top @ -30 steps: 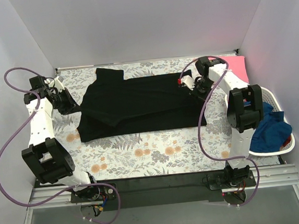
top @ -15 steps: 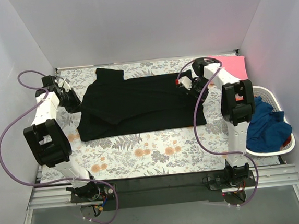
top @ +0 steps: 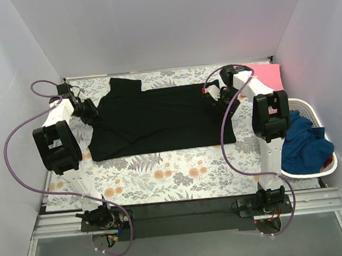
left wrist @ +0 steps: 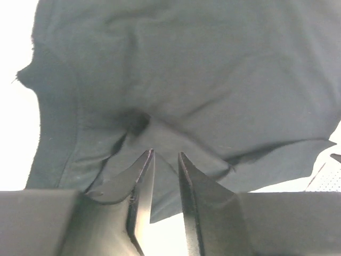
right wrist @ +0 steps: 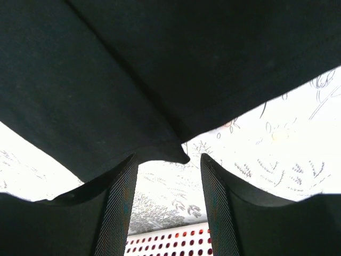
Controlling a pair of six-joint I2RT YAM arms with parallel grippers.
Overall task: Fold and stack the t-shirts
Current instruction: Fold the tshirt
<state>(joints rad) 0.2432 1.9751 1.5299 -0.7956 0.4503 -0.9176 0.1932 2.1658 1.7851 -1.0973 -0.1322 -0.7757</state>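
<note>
The black t-shirt (top: 158, 117) lies spread out on the floral table (top: 163, 176); my left hand (top: 89, 109) sits at its left sleeve, fingers a narrow gap apart, clamping nothing I can see; my right hand (top: 212, 93) is at the middle of its right edge, fingers well apart, the hem's corner loose between them; 1 pink t-shirt (top: 271, 74) lies beyond; 1 blue t-shirt (top: 307, 146) fills the white basket (top: 318, 172).

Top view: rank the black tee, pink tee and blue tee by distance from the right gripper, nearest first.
1. black t-shirt: spread across mid-table. The right gripper sits at its right edge.
2. pink t-shirt: far right corner of the table, beyond the right arm.
3. blue t-shirt: in the white basket off the table's right side, nearer the arm bases.
</note>
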